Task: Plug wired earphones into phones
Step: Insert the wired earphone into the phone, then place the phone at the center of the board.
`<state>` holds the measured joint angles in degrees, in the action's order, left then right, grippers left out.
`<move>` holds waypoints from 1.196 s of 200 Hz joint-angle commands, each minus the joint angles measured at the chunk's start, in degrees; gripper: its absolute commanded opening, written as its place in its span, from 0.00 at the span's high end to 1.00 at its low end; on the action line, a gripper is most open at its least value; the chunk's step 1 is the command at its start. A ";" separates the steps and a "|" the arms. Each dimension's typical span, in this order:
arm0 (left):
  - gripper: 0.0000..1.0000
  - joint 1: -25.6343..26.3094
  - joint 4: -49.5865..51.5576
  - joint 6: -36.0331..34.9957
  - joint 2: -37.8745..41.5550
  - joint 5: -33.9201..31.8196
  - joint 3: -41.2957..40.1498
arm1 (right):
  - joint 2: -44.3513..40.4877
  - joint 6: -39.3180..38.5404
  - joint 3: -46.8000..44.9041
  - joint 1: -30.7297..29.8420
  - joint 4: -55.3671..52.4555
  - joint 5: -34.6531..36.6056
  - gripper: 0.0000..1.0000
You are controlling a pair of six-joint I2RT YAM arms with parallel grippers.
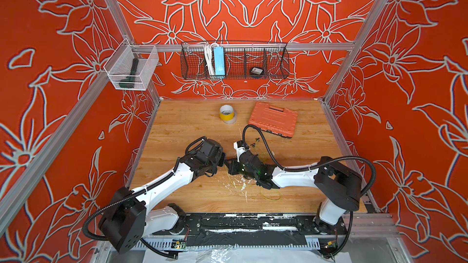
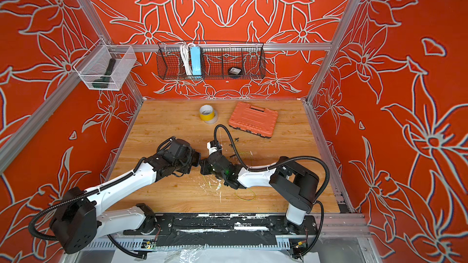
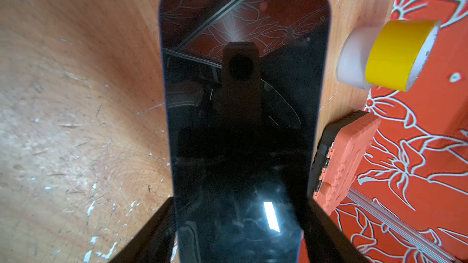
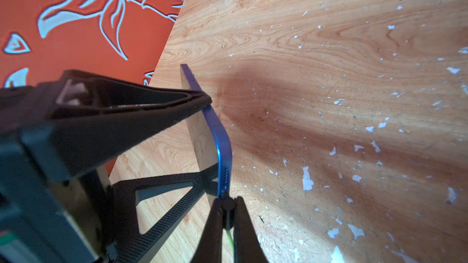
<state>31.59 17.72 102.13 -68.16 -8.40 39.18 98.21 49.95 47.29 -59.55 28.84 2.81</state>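
Filling the left wrist view, a glossy black smartphone (image 3: 240,122) with rounded corners is clamped across its width by the left gripper (image 3: 240,234), held above the scratched, paint-flecked wooden table (image 1: 192,127). From the right wrist its blue rim shows edge-on. The right gripper (image 4: 228,202) is pinched tight on the small black plug (image 4: 227,206) of the wired earphones. That plug touches the phone's end by the speaker holes; whether it is seated in a socket I can't quite tell. The thin yellow-green cable (image 4: 229,234) runs back between the fingers and lies in loose loops on the table under the right arm.

In both top views the two wrists meet mid-table and almost wholly hide the phone, and a black ribbed hose (image 1: 263,142) arcs over the boards.

Farther back stand a yellow tape roll (image 1: 227,115) on a whitish roll, and just beside them an orange ribbed plastic case (image 1: 273,118), closed and lying flat.

On the back rail hangs a black wire basket (image 1: 276,61) holding a blue power strip (image 1: 218,61) with white cord and a round black object (image 1: 256,71). A clear plastic bin (image 1: 149,72) on the side rail holds a dark tool (image 1: 131,74).
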 commanded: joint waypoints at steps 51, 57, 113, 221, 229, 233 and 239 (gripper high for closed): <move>0.32 1.54 -2.48 1.41 1.71 5.56 0.20 | -1.84 -1.77 0.41 -0.30 0.50 1.53 0.82; 0.33 1.46 -2.34 1.33 1.55 5.34 0.29 | -1.87 -1.90 0.43 -0.30 0.49 1.42 0.79; 0.33 -0.17 -1.35 0.81 1.36 4.63 0.04 | -2.98 -2.80 0.85 -0.44 -0.98 1.56 0.68; 0.33 -4.09 4.50 -2.29 -0.77 3.69 2.28 | -10.46 -6.15 -3.75 -0.30 -6.56 6.07 0.34; 0.33 -4.08 5.86 -2.73 -1.88 2.81 3.22 | -12.44 -6.80 -4.69 -0.30 -8.21 7.79 0.32; 0.33 -4.08 6.20 -2.97 -2.59 2.47 3.66 | -13.48 -7.15 -5.10 -0.30 -9.24 8.61 0.32; 0.33 -4.17 7.25 -3.35 -3.69 1.86 4.34 | -15.21 -7.48 -5.76 -0.30 -11.17 10.26 0.32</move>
<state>27.81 21.04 99.85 -69.06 -3.75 39.94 88.66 44.93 44.16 -59.75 24.27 6.15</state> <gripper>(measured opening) 0.713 0.674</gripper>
